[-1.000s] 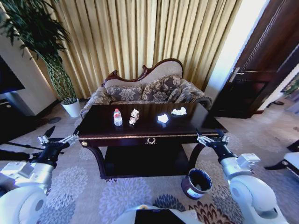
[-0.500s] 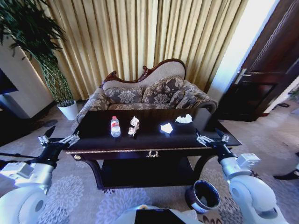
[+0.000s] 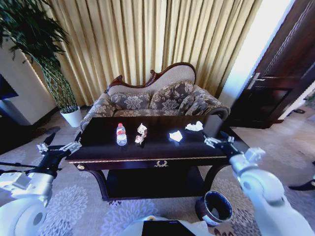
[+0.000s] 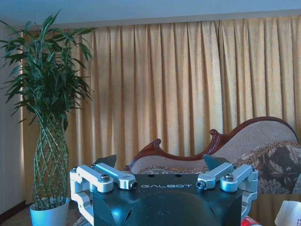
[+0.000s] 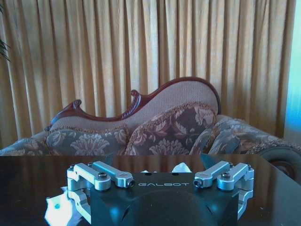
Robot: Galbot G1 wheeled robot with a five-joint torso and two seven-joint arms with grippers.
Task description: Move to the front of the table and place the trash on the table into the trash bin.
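The right end effector hangs spread over the surface's right edge, nearest the crumpled paper toward the far right corner. The left end effector, also spread, hovers off the left edge; the bottle stands on the surface's left part.

Head camera is looking forward and down from above the table. Both wrist cameras are sitting low, facing level toward the sofa and curtains; all three are sharing sofa and curtains.
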